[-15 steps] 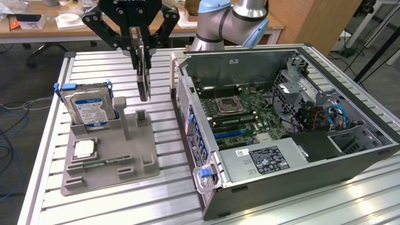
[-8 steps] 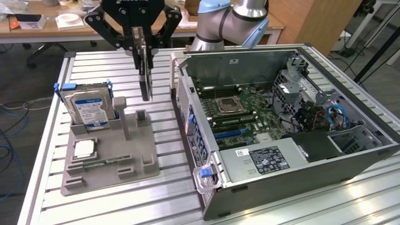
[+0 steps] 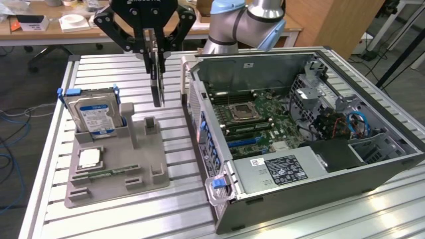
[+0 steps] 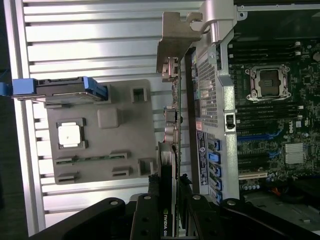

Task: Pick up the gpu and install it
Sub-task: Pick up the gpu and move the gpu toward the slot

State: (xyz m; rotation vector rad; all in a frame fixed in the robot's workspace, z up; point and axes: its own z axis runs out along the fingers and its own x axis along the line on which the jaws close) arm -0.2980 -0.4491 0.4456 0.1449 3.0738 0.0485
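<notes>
One gpu point(image 3: 157, 84) hung long-axis vertical, clamped in the gripper point(image 3: 154, 46) at upper left of frame, open computer case point(image 3: 252, 69) just right.

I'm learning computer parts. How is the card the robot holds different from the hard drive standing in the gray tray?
The gpu is thin and dark; the hard drive is thicker, silver, with a blue-and-white label. The gpu hangs in the air, clamped in the gripper; the hard drive stands in the gray tray. The hard drive has blue side rails; the gpu has a metal bracket at one end. Both are flat rectangles on edge.
</notes>
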